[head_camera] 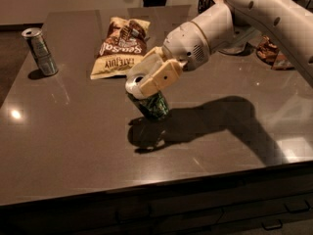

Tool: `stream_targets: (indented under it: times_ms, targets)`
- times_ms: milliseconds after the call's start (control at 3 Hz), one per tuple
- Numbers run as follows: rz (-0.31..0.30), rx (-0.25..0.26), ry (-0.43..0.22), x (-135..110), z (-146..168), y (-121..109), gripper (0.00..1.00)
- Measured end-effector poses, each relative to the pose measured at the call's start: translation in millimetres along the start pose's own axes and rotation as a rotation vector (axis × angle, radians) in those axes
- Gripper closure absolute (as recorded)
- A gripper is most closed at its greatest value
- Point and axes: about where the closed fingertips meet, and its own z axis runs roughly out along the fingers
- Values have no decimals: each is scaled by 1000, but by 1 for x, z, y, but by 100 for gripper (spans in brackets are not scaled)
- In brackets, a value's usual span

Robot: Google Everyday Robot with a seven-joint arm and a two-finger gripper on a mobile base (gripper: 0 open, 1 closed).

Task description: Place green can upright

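The green can (pixel 153 105) with white markings stands tilted on the dark table (pixel 73 146), its silver top leaning toward the upper left and its base touching or just above the surface. My gripper (pixel 146 82) is shut on the can near its top, its cream-coloured fingers (pixel 161 77) on either side of the rim. The white arm reaches in from the upper right. The can's upper body is partly hidden by the fingers.
A slim silver-grey can (pixel 40 52) stands upright at the far left. A brown and yellow chip bag (pixel 121 47) lies behind the gripper. A clear container base (pixel 234 45) and a brown snack packet (pixel 271 50) sit at the back right. The arm's shadow falls across the table's right half.
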Motion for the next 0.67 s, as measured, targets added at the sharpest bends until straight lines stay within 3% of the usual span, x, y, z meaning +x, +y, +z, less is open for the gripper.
stream_targets:
  times_ms: [333,667]
  targets:
    - [46,55,-142,5,-10,-6,100]
    - [70,122,-277,8,-21,-14,82]
